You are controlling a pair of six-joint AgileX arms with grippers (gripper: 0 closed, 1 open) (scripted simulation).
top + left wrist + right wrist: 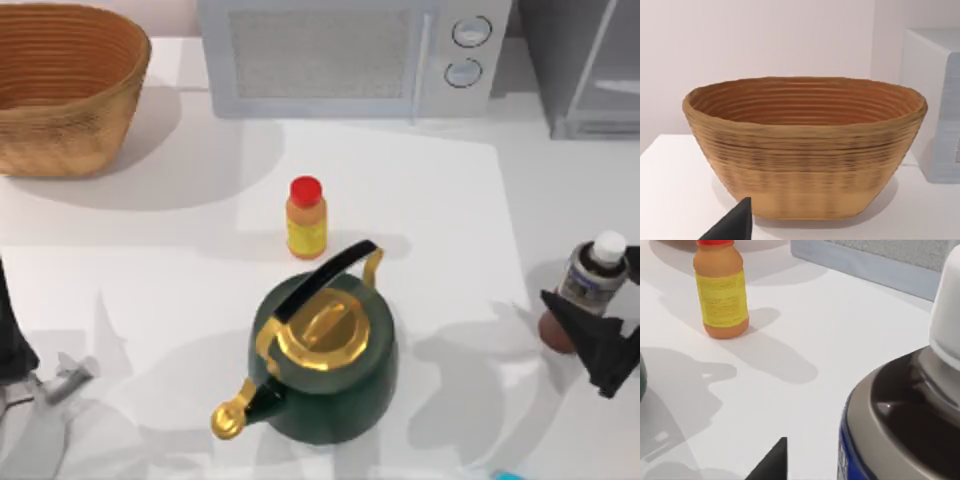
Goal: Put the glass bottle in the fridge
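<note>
The right gripper point(592, 325) sits at the right side of the table, its dark fingers point(566, 309) reaching up to the lower body of the glass bottle point(594, 272); whether they are clamped on it or only set around it I cannot tell, since the contact is hidden behind the fingers in the top view and the wrist view is too close. In the right wrist view the glass bottle point(905, 410) looms right against the camera, its grey label with a blue mark and its white cap very near, which suggests the gripper is at grasping range on purpose. A single dark fingertip point(771, 462) shows beside it.

The bottle stands upright near the table's right edge, with the fridge point(590, 65) behind it in the far right corner, so the carry should be a short one (a lift, then a move toward the back). A low grip would leave the cap and neck free.

Farther out, the green kettle point(322, 355) with its gold lid stands mid-table, well apart from the bottle, and the orange-yellow bottle point(306, 218) stands just behind the kettle. The microwave point(350, 55) lines the back, left of the fridge.

The left gripper point(60, 380) is parked at the near left edge, facing the woven basket point(805, 145).
</note>
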